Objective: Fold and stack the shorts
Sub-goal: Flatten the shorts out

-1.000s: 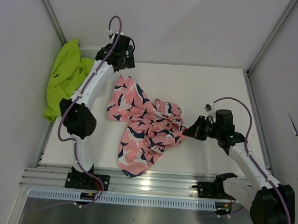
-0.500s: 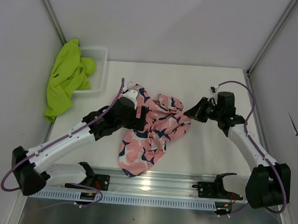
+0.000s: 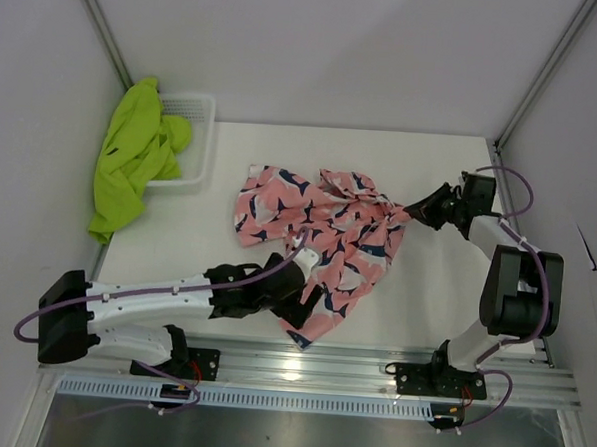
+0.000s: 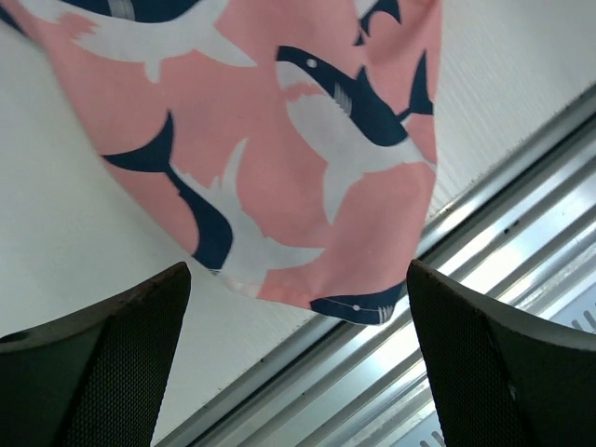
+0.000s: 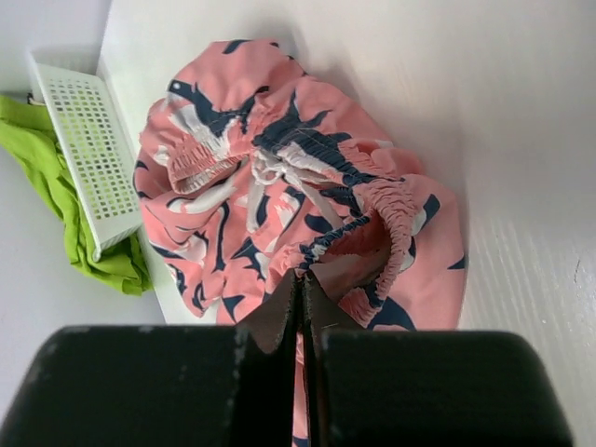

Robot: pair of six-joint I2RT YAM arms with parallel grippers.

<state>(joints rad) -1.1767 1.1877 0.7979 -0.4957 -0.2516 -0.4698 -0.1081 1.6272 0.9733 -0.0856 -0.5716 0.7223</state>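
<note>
The pink shark-print shorts [image 3: 323, 235] lie spread and rumpled mid-table. My right gripper [image 3: 414, 208] is shut on their gathered waistband at the right end; the right wrist view shows the fingers [image 5: 304, 279] pinched on the elastic edge of the pink shorts [image 5: 279, 177]. My left gripper [image 3: 312, 306] hovers open over the near leg. In the left wrist view that gripper [image 4: 298, 372] holds nothing, and the pink leg hem [image 4: 298, 186] lies just beyond its fingertips. The lime green shorts [image 3: 131, 165] hang over the basket at the far left.
A white mesh basket [image 3: 193, 143] stands at the back left corner, also seen as the basket [image 5: 88, 149] in the right wrist view with green fabric [image 5: 56, 196] beside it. The metal rail [image 3: 301, 362] runs along the near table edge, close under the left gripper.
The left arm swung from the back left corner down to the near leg of the pink shorts. The right gripper pulled the waistband right and farther back, stretching the shorts out.
</note>
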